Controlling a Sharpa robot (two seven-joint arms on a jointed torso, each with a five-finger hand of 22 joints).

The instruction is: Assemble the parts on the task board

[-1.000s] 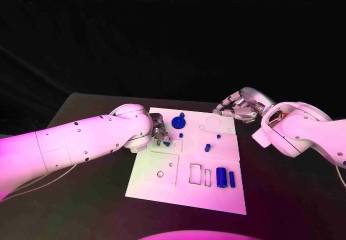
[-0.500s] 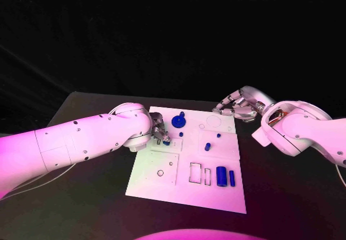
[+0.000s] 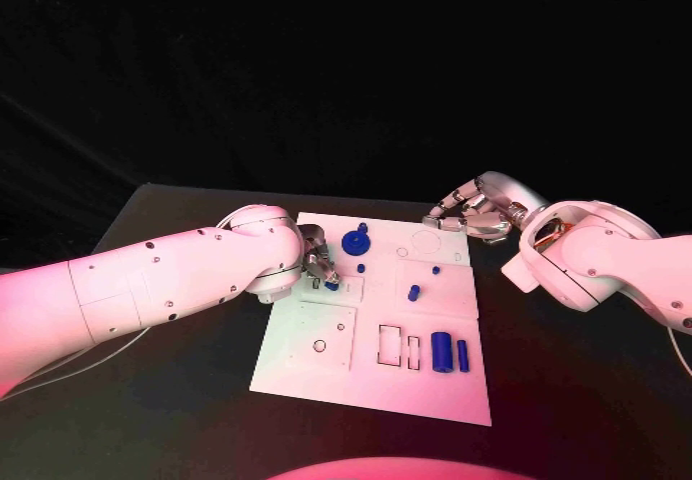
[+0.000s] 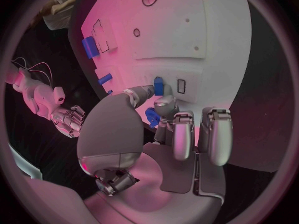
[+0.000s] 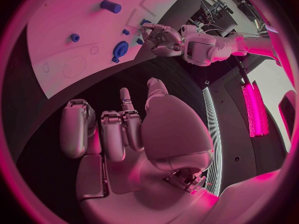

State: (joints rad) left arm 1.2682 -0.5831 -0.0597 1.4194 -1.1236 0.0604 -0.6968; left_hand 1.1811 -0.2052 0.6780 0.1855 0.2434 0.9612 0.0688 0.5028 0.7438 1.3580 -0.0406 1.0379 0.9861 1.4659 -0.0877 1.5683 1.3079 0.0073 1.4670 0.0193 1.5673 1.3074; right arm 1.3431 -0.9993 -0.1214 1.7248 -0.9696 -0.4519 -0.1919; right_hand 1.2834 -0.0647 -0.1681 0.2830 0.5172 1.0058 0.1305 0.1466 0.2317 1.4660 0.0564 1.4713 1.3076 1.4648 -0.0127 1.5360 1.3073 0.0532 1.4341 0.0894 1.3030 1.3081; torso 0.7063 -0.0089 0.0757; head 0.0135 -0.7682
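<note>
Parts work at upper-left slot of task board; left hand busy, right hand idle.

Head view: board centre frame on dark tabletop. Left hand at board's upper-left, fingertips on small blue part by a rectangular slot. Blue gear-like part just above; two blue cylinders lower right, close together. Right hand off board's upper-right corner, curled, holding nothing. Left wrist view: thumb and finger pinch the blue part beside slot outline. Prob. light, rigid, smooth plastic; slips easily, so grip its flat sides. Room tight near slot walls; open below. Right wrist view: right hand over bare tabletop, fingers curled in.
</note>
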